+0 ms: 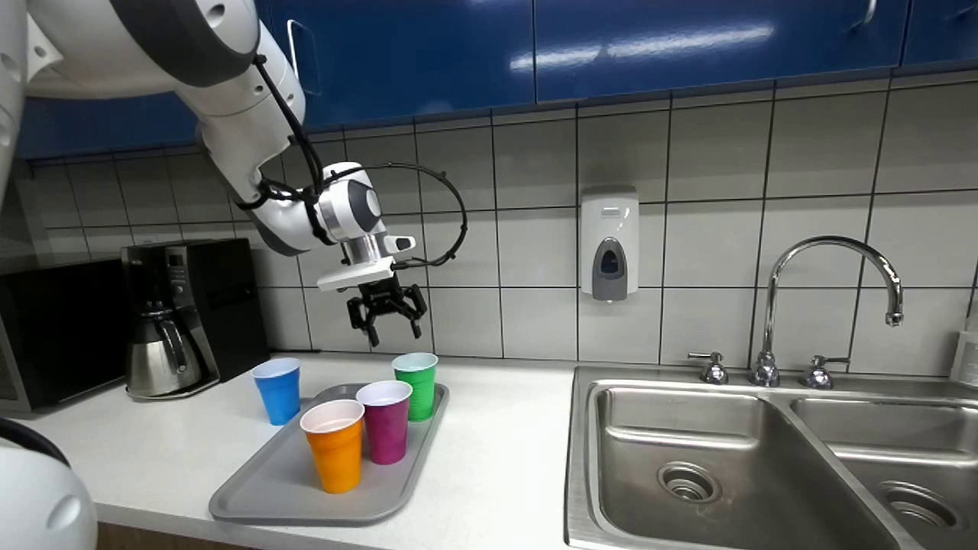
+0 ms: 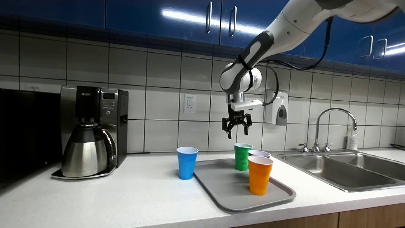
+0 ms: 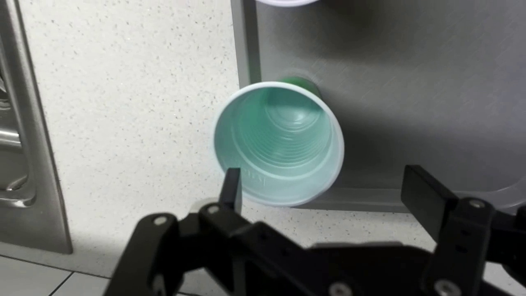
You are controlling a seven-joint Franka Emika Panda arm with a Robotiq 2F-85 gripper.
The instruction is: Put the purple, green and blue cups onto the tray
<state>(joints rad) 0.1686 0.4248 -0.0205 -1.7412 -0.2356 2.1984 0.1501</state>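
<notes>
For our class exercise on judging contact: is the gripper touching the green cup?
Apart. Both exterior views show it: the gripper hangs higher than the green cup, with a plain gap between them.

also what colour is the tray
Grey; the tray shows best in an exterior view.

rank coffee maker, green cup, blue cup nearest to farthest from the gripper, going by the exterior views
1. Green cup: on the tray, below the gripper.
2. Blue cup: on the counter beside the tray, left of the gripper in both exterior views.
3. Coffee maker: farther left, beyond the blue cup.
</notes>
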